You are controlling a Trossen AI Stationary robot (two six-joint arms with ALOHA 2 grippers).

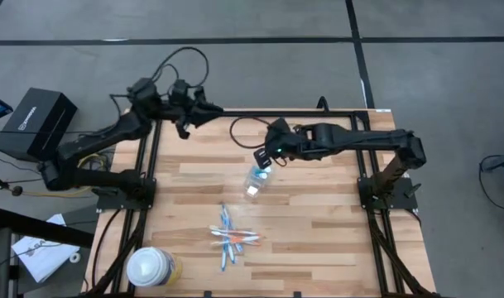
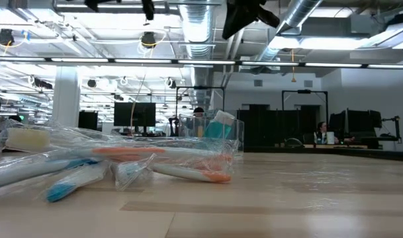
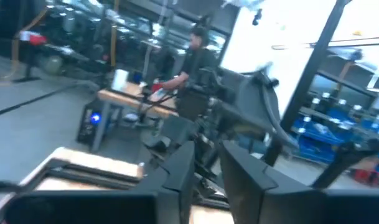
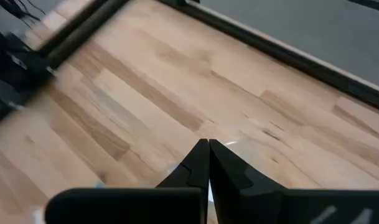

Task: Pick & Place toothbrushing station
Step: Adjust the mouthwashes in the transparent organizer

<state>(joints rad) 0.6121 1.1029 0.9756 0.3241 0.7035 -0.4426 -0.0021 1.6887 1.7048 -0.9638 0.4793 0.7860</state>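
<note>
Most of the wooden worktop (image 1: 318,223) lies bare: its whole right half, between the right arm's base and the near edge, carries nothing, and so does the strip along the far edge between the two arms. Near the middle stands the clear cup (image 1: 255,182), with the right gripper (image 1: 265,156) hanging just beyond it, jaws pressed together. Nearer the front, the toothbrushes (image 1: 232,237) lie bunched in a loose heap, well apart from the cup, with open board between them. The large white-topped container (image 1: 149,267) fills the near left corner. The left gripper (image 1: 188,113) is raised over the far left edge, off the board's centre.
</note>
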